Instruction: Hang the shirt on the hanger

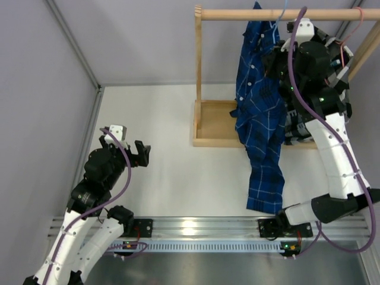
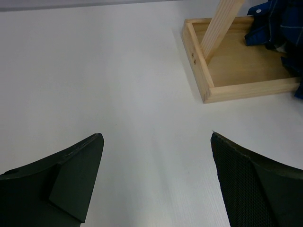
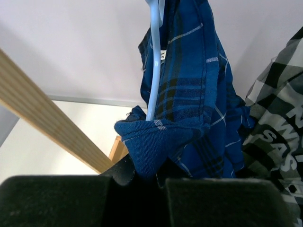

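Observation:
The royal-blue checked shirt [image 1: 259, 119] hangs from the wooden rail [image 1: 237, 14] and drapes down over the rack base onto the table. The light-blue hanger [image 1: 282, 18] hooks over the rail; its thin arm [image 3: 154, 71] runs down inside the shirt. My right gripper [image 1: 278, 59] is raised beside the shirt's upper part, shut on a fold of the shirt [image 3: 156, 142] just below the hanger arm. My left gripper [image 1: 141, 154] is open and empty, well above the bare table, far left of the rack; its fingers [image 2: 75, 175] stand wide apart.
The wooden rack has a tray base [image 1: 212, 141] and an upright post [image 1: 198, 53]; the base also shows in the left wrist view [image 2: 236, 90]. A black-and-white checked shirt with lettering [image 3: 279, 132] hangs right of the blue one. A pink hanger [image 1: 356, 24] is at the rail's right end.

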